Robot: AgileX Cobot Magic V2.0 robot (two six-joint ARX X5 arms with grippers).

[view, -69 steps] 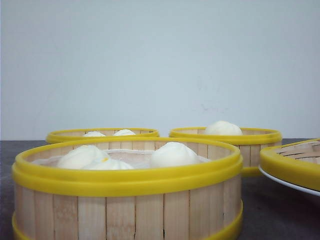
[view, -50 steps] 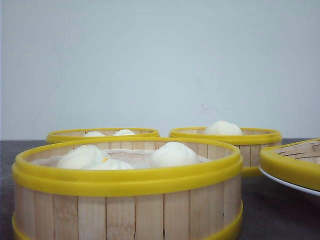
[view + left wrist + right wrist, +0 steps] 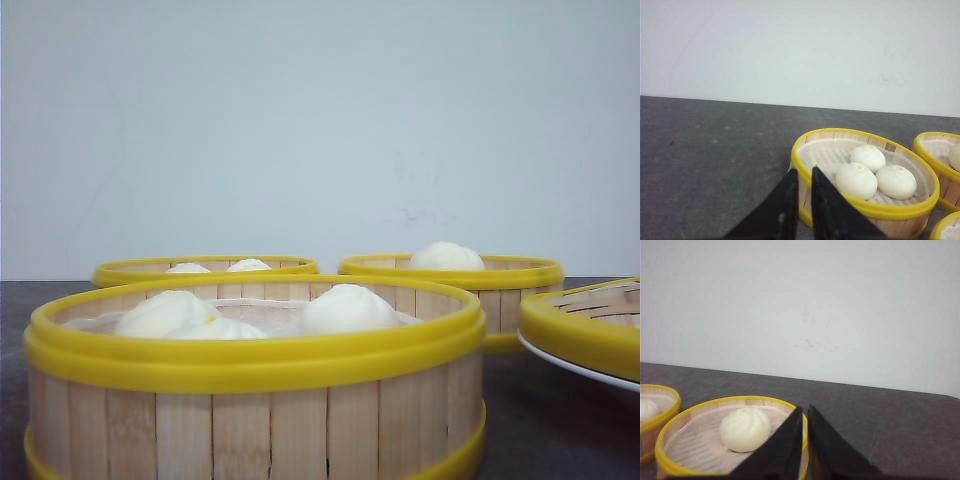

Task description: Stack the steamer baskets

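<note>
Since nothing differs across the front views of the last second, no basket has shifted and neither arm shows in that view: task reads as not started, no stack anywhere.

Nearest in front view: big steamer basket [image 3: 255, 400] with three buns [image 3: 345, 308], fills the lower frame. Just right of it, at the frame edge, a fourth yellow-rimmed piece [image 3: 580, 335] sits tilted on a white plate [image 3: 575, 368]; woven inside shows, could be a lid or an empty basket, cannot tell.

Farther back: back-left basket [image 3: 205, 270] with two bun tops showing, back-right basket [image 3: 450, 275] with one bun [image 3: 446, 256]. All stand apart on the dark worktop [image 3: 530, 420], none touching.

Left wrist view: left hand [image 3: 804, 200] clenched, fingers nearly together with a thin slit, grasping nothing; it hangs just beside the rim of a three-bun basket [image 3: 865, 175].

Right wrist view: right hand [image 3: 805, 440] also clenched and empty, at the rim of the one-bun basket [image 3: 730, 435].

Judgement: static moment means the pick is still to come; either hand must release wide before it can take a rim. Risk: buns stand above the rims, so a stacked basket may squash them.
</note>
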